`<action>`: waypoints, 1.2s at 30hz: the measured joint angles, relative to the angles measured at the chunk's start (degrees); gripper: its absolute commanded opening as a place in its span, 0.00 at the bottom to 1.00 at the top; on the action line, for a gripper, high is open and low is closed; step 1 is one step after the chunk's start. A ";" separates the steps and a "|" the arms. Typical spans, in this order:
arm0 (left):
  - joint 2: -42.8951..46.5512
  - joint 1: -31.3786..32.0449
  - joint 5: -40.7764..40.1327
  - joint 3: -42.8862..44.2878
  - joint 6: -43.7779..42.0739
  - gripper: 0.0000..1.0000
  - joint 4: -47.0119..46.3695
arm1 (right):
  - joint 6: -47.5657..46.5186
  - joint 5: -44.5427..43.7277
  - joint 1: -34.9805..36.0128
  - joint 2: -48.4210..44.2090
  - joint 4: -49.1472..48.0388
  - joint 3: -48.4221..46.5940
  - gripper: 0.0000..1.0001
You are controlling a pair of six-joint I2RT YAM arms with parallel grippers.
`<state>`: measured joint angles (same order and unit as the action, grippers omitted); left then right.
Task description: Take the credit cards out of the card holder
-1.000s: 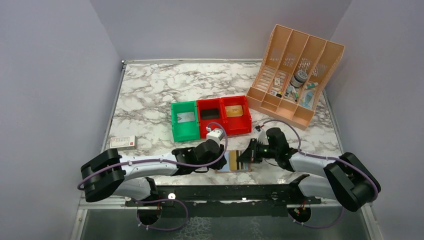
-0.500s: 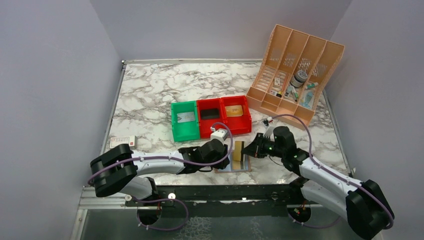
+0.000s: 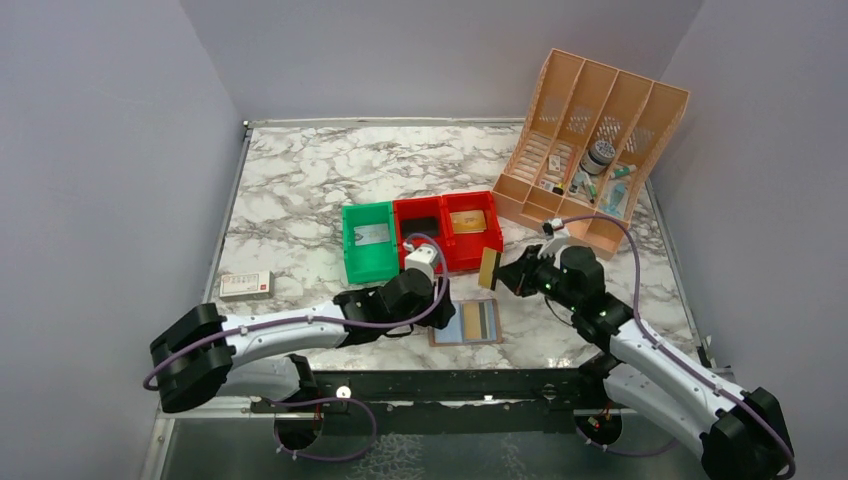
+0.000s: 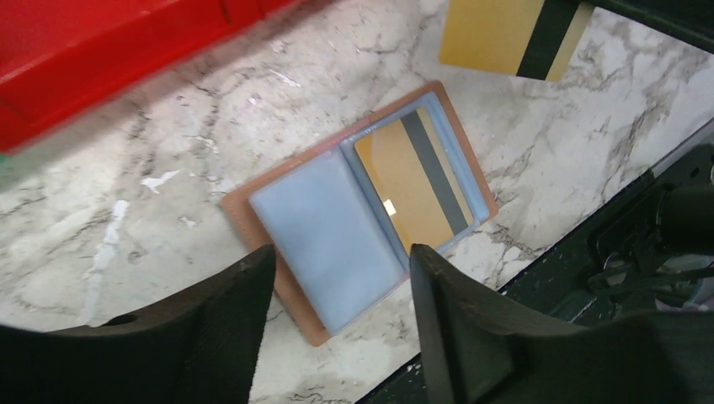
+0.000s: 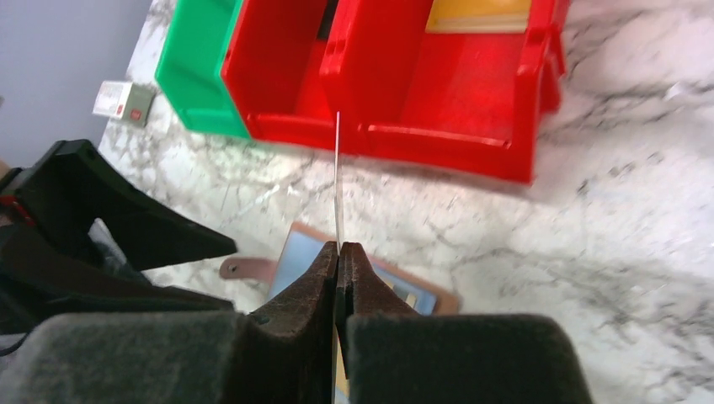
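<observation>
L-cam + top view — 2nd card [image 4: 412, 181] in holder [image 4: 324, 236]; R hand [image 5: 338, 251] tight on 1st card [image 4: 492, 34], L hand [image 4: 341, 257] open.

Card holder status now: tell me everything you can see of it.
The card holder lies open and flat on the marble table near its front edge. Brownish-pink, leather-like cover with two pale blue-grey clear pockets side by side. The left pocket in the top view looks empty; the right one holds a gold card with a grey stripe. Nothing grips it.
</observation>
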<state>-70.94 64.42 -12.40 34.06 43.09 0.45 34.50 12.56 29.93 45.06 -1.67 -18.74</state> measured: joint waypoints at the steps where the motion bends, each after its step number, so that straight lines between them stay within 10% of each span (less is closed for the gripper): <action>1: 1.40 -0.63 -0.31 0.00 -0.37 0.73 0.96 | -0.87 -1.22 0.00 0.00 -0.07 -0.59 0.01; 8: 11.47 -4.31 -2.97 0.07 -1.68 0.99 8.83 | -6.80 -8.63 0.00 4.04 -0.55 -5.75 0.01; 36: 19.89 -25.07 -5.73 11.69 -12.04 0.99 35.65 | -41.57 -8.31 0.02 31.41 -10.45 -20.72 0.01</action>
<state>-51.05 39.35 -18.13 45.76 31.05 36.10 -7.07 4.25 29.95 76.47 -12.12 -39.46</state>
